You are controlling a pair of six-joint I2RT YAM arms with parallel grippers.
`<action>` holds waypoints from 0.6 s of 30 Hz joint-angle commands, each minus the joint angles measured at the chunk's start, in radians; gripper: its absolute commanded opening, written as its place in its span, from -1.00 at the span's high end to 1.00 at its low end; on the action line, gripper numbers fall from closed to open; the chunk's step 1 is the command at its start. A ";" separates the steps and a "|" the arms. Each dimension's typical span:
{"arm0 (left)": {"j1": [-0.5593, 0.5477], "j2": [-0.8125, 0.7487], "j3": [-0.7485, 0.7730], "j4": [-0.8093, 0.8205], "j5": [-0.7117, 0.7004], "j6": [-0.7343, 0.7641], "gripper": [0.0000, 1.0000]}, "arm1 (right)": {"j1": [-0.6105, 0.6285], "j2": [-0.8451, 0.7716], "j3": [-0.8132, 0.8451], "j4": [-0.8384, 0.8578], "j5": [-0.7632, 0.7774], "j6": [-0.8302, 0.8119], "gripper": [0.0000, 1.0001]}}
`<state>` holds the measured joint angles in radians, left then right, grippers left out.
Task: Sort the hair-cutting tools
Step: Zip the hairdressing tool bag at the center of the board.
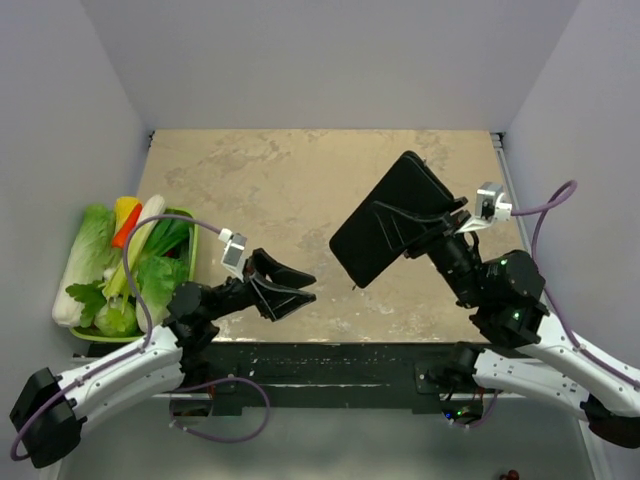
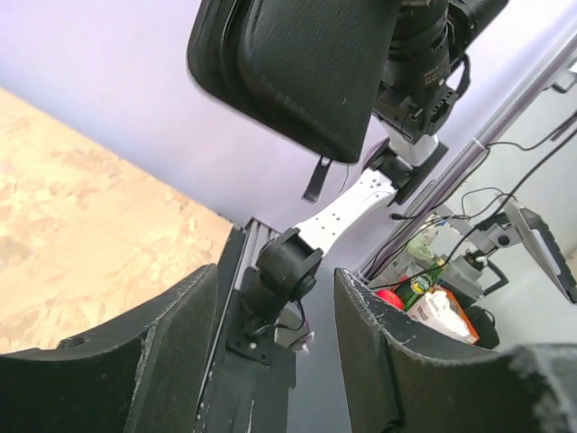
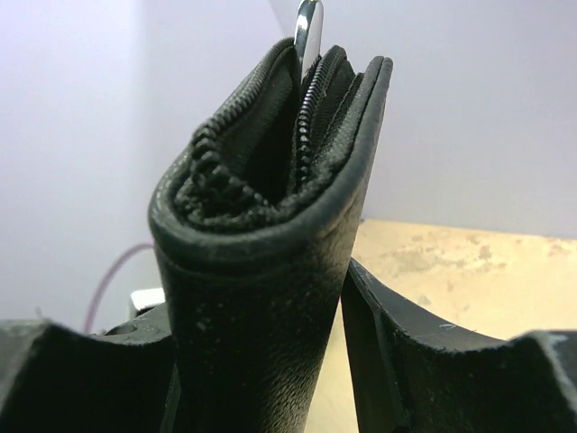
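Right fingers (image 3: 424,361) clamp the black case (image 1: 385,215), held off the surface (image 1: 260,180) toward its right edge, long axis near-left to far-right. A silver tip (image 3: 308,32), probably scissors, pokes from the zip (image 3: 311,108). Left fingers (image 2: 135,361) gape empty by the near edge, to its left.

Metal piece (image 3: 308,34) mostly inside case (image 3: 257,298)

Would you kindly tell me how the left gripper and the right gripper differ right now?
The left gripper stands open and empty; the right gripper is shut on the black case. The left gripper sits near the front edge of the table; the right gripper reaches further in. Both are black.
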<state>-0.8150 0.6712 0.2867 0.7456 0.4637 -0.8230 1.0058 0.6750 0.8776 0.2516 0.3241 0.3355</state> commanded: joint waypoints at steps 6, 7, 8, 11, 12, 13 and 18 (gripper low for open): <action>-0.004 0.235 -0.066 0.664 0.036 -0.150 -0.25 | -0.001 0.015 0.089 0.170 -0.040 0.086 1.00; -0.003 0.269 -0.049 0.688 0.046 -0.140 -0.26 | 0.001 0.021 0.093 0.169 -0.036 0.095 1.00; -0.006 0.283 -0.037 0.692 0.059 -0.131 -0.26 | 0.001 0.027 0.096 0.163 -0.017 0.109 1.00; -0.006 0.303 0.017 0.621 0.087 -0.059 -0.29 | 0.001 0.052 0.097 0.156 0.006 0.128 1.00; -0.006 0.306 0.031 0.595 0.105 -0.041 -0.32 | 0.001 0.057 0.093 0.164 0.009 0.131 1.00; -0.006 0.307 0.054 0.568 0.110 -0.012 -0.34 | -0.001 0.061 0.089 0.169 0.015 0.132 1.00; -0.021 0.295 0.118 0.379 0.078 0.126 -0.65 | 0.001 0.080 0.093 0.144 0.085 0.155 1.00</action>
<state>-0.8196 0.9833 0.3256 1.2068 0.5552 -0.8669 1.0065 0.7670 0.9184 0.3046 0.3294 0.4477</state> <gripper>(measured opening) 0.790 0.480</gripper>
